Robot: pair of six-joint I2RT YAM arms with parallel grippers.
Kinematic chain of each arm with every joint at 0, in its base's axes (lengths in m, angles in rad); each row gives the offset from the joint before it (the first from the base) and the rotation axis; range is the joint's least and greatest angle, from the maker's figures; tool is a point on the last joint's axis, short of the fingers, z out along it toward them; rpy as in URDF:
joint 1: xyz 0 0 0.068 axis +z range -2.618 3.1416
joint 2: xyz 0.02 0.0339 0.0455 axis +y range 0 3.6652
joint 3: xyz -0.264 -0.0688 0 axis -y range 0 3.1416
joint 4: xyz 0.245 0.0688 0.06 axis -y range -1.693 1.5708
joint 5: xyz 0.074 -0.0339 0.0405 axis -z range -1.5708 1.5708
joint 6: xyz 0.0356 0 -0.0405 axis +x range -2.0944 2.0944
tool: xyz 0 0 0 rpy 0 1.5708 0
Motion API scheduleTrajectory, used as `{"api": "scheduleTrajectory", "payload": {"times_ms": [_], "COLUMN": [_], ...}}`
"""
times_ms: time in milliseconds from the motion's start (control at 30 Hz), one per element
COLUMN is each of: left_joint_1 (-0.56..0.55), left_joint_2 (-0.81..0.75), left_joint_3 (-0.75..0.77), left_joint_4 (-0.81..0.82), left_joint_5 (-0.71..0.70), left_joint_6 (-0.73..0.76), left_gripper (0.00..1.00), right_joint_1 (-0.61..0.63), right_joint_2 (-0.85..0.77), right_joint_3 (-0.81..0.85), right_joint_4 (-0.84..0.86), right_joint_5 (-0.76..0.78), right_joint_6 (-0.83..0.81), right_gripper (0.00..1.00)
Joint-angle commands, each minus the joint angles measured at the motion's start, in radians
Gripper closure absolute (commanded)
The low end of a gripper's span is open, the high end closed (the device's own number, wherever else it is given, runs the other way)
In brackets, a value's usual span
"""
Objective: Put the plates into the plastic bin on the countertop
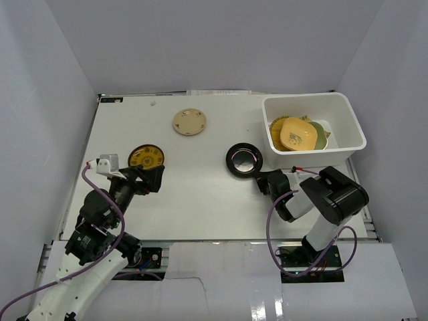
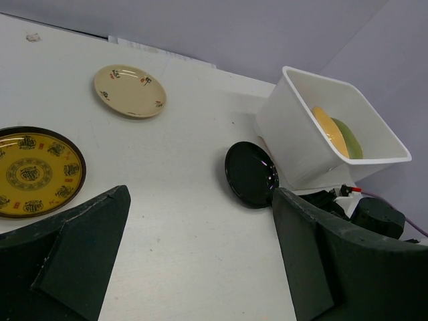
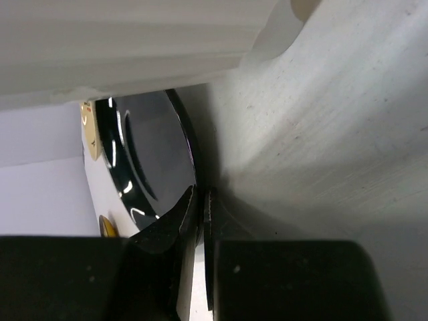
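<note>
A: Black, glossy. The black plate [image 1: 243, 160] sits mid-table, just left of the plastic bin [image 1: 321, 155] and its near corner. The right gripper [image 1: 265, 180] is at the plate's near-right rim.

B: Wrist view agrees. Fingers pinched almost together with the plate's thin edge between them, so it holds the black plate by the rim.

A: Plate lifted or flat?

B: Cannot tell. Its far side looks to be on the table [image 1: 200, 200].

A: And the left gripper [image 1: 151, 178]?

B: Spread wide, nothing between the fingers. It is on the left side, just on the near side of the yellow plate [image 1: 146, 158], the one with the dark rim. It is not touching that plate.

A: Other plates out on the table?

B: One, the beige plate [image 1: 189, 122]. It lies flat towards the far edge, well apart from both arms.

A: Bin contents?

B: A yellow dish [image 1: 297, 134] leans on top, and a green dish [image 1: 322, 136] shows behind it on the right. More edges lie beneath, too hidden to sort. The bin stands in the far right corner of the table.
</note>
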Motion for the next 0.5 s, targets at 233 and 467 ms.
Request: {"api": "scheduleTrajectory", "payload": {"times_ms": [233,467], "left_joint_1": [0.002,0.003], "left_joint_2": [0.045,0.171], "left_joint_3": [0.005,-0.024], "left_joint_4": [-0.002,0.033], "left_joint_5": [0.011,0.02], "left_joint_6": [-0.034,-0.178], "left_gripper": [0.02,0.04], "right_joint_1": [0.122,0.116], "right_joint_2": [-0.275,-0.65], "right_joint_3": [-0.013,0.266], "right_joint_4": [-0.033,-0.602], "right_joint_5": [-0.104,-0.115], "right_joint_6": [-0.224,-0.615], "right_gripper": [0.92,0.92]}}
